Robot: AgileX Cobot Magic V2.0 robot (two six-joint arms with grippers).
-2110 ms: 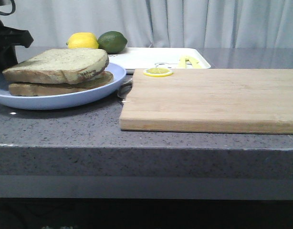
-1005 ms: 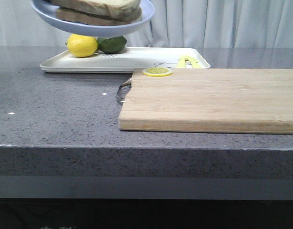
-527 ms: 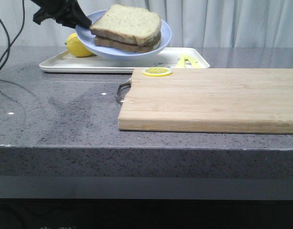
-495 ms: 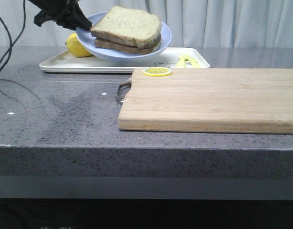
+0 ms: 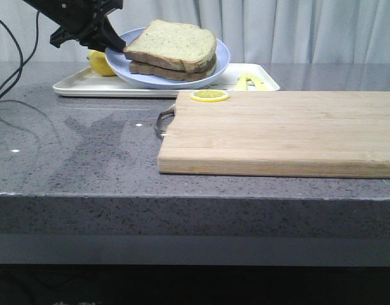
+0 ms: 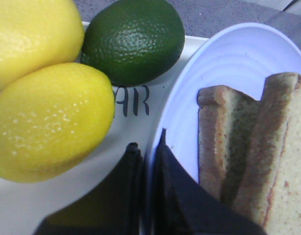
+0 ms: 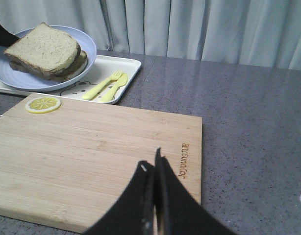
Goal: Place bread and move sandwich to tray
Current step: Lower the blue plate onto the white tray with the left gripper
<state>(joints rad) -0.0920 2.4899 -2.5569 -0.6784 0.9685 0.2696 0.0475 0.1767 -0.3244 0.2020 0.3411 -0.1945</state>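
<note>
Upper left of the front view: my left gripper (image 5: 112, 43) is clamped on the rim of the blue plate (image 5: 211, 68), fingers (image 6: 165, 196) pinched either side of the edge in the left wrist view. The sandwich (image 5: 173, 49) sits on that plate, top bread (image 5: 176, 41) already on, so I judge the bread step done. No egg visible from here, hidden between slices.

The plate is tilted, over the tray (image 5: 74, 86). I can't tell if it's touching down yet. Left to do, by my read: set it flat and let go.

Also on the tray: two lemons (image 6: 47, 122), a lime (image 6: 133, 39), a yellow fork and spoon (image 7: 109, 85).

Center and right: cutting board (image 5: 277, 130), a lemon slice (image 5: 210, 95) at its upper left corner, near the tray's edge.

My right gripper (image 7: 154, 191) hangs over the board, fingers pressed together, holding nothing.

Writing: dark letters on the tray between lemon and plate, looks like "AR", partly covered. Burned-in brand mark on the board's right edge in the right wrist view, too small to read.
</note>
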